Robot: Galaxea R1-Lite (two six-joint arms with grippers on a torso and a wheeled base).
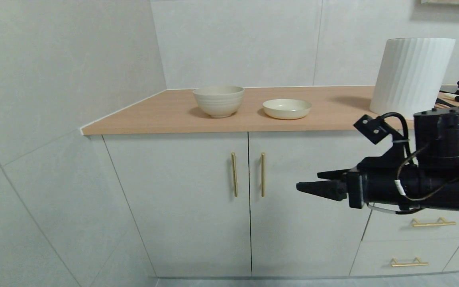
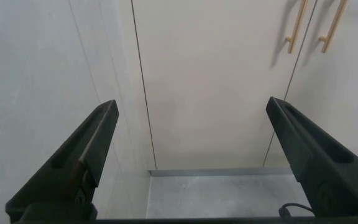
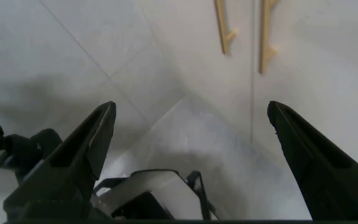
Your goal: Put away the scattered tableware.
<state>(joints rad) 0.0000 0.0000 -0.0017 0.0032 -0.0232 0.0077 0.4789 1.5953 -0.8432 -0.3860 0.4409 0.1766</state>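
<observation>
Cream-coloured bowl [image 1: 218, 101] up on the wooden bench [image 1: 153, 115], right way up. Small flat dish [image 1: 287, 108] just beside it, on the robot's right, not touching. Both higher than the right hand [image 1: 309, 181] and off to its left.

Right hand low down, in front of the shut cupboard doors [image 1: 181, 199]. Tips aimed at the two gold handles [image 1: 234, 174], near them but not touching. Wide open, holding nothing. Left hand [image 2: 191, 106] wide open too, holding nothing, low down and facing the doors and the floor.

Some guesses at what might go wrong:
- Lifting too close to the cupboard and bumping the front edge of the bench.
- Pushing the bowl instead of pinching its rim, and sliding it into the dish or the wall.
- Smooth round sides, so easy to slip out of a weak pinch, fall and break.
- Tall white ribbed pot [image 1: 412, 75] close to the right arm, easy to knock over with a wide swing.
- Doors shut, so no place open yet for putting things away.
</observation>
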